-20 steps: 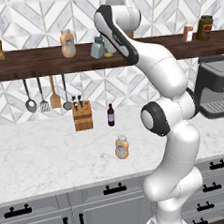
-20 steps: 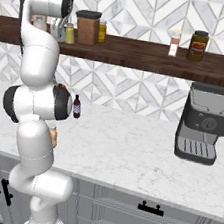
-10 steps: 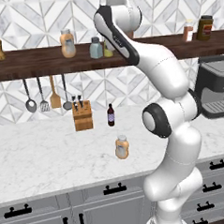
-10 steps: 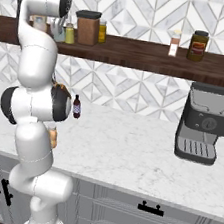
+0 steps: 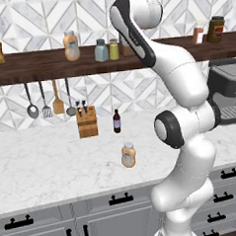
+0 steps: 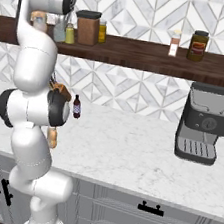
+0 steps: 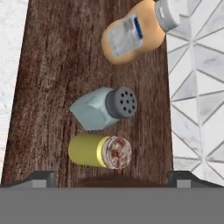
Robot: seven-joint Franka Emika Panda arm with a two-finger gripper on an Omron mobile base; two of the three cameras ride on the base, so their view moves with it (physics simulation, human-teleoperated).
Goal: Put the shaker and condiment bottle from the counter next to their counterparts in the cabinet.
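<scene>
Shows a broad marble tabletop (image 5: 58, 163) under a long dark wooden shelf (image 5: 18, 69), with the white arm (image 5: 187, 81) raised in front. Shows a dark coffee machine (image 6: 206, 119) on the tabletop, well apart from a wooden knife block (image 5: 87, 124) filled with dark-handled knives. On the shelf, a brown canister (image 6: 88, 30) under a dark lid, then farther along a dark jar (image 6: 197, 46) with a reddish label, lettering too small to read. Upright on the tabletop, in front of the knife block, the squat orange condiment bottle (image 5: 128, 157), pale-capped. Up on the shelf, upright, its orange counterpart (image 5: 71, 47); in the hand view, carries a pale grey label with a blue stripe, no word legible. Back on the tabletop, a slim dark bottle (image 5: 117, 123) with a purplish label. On the shelf, upright between the orange counterpart and the yellow-green shaker (image 5: 114, 51), the translucent pale blue-grey shaker (image 5: 101, 51) with a holed grey cap. Has the jaws released, spread wide.
</scene>
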